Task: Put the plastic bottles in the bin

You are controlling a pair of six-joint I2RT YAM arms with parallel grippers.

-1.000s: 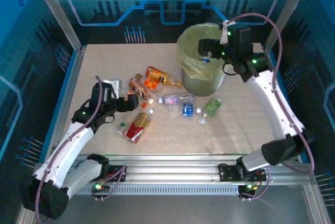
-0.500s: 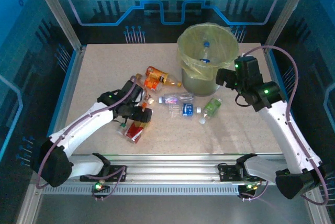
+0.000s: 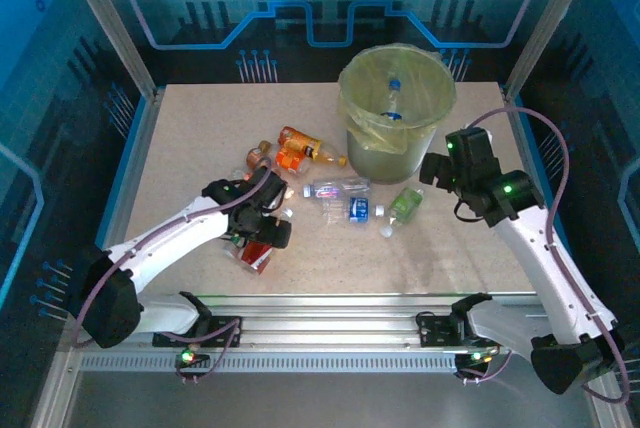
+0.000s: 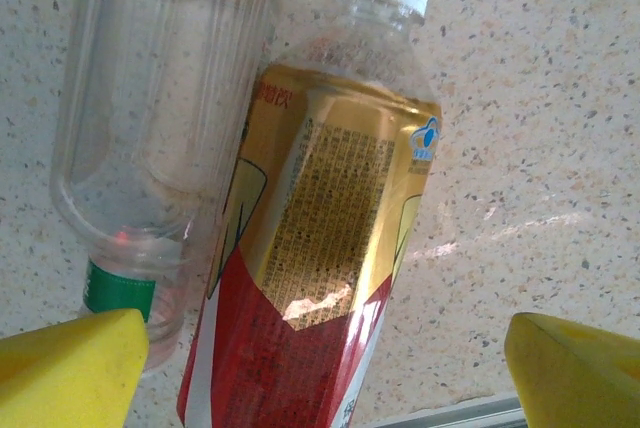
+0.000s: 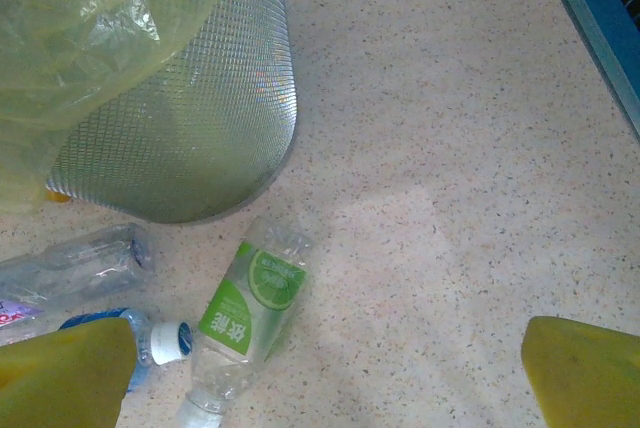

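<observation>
**Left gripper (image 4: 320, 373) spread over a bottle, well short of the bin (image 3: 385, 160)**

Its yellow pads (image 4: 70, 368) stand wide apart and straddle a red-and-gold labelled bottle (image 4: 320, 248) with a white ribbed cap. The bottle lies flat, well to the near-left of the bin, with a clear ribbed bottle (image 4: 160, 118) touching its side. The right gripper (image 5: 325, 378), also spread and empty, hangs beside the bin's mesh wall, over a crumpled lime-labelled bottle (image 5: 250, 313).
</observation>
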